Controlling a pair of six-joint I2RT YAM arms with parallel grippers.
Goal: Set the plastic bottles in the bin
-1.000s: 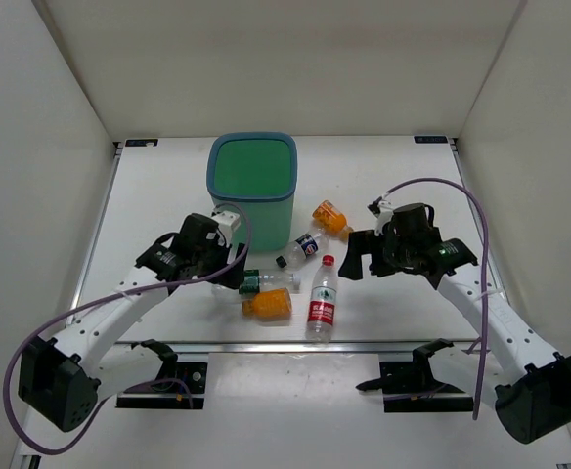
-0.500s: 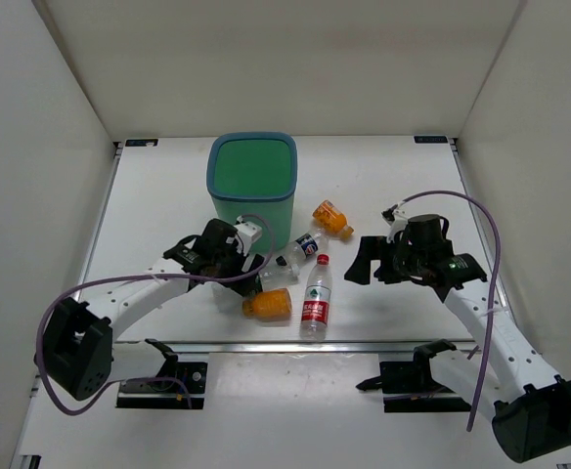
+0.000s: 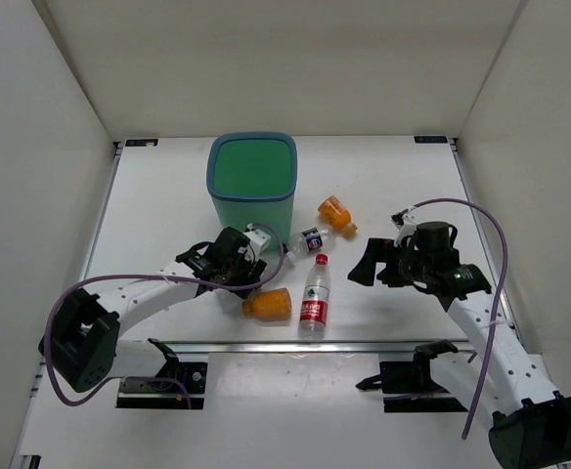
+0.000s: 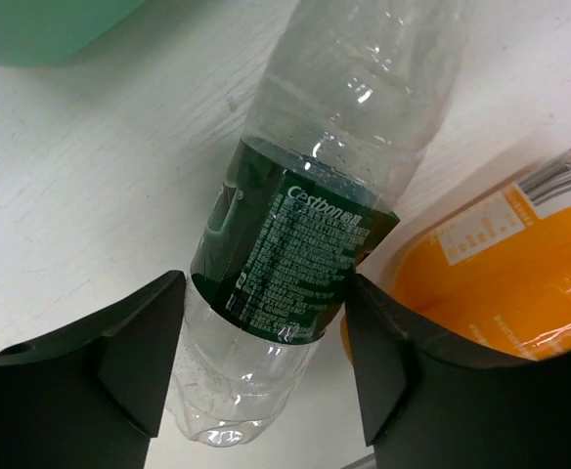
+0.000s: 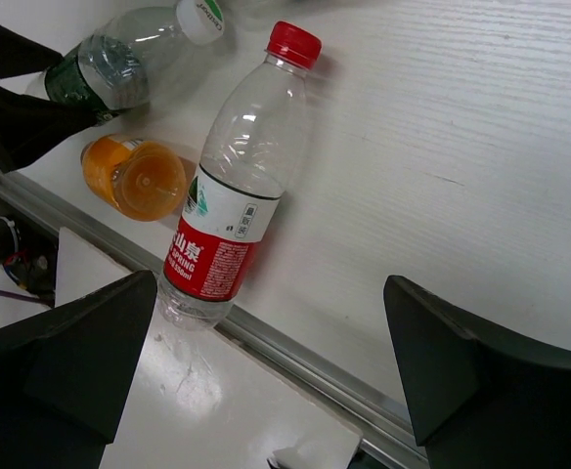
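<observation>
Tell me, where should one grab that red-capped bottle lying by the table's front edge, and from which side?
Probably across the labelled middle of the red-capped bottle, coming straight down from above. It lies flat, cap pointing away, with its right round side open to the jaws there; the orange bottle crowds the left one.

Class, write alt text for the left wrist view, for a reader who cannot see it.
The left gripper closes on a clear green-labelled bottle lying on the white table. An orange bottle lies beside it; the teal bin shows top left.
</observation>
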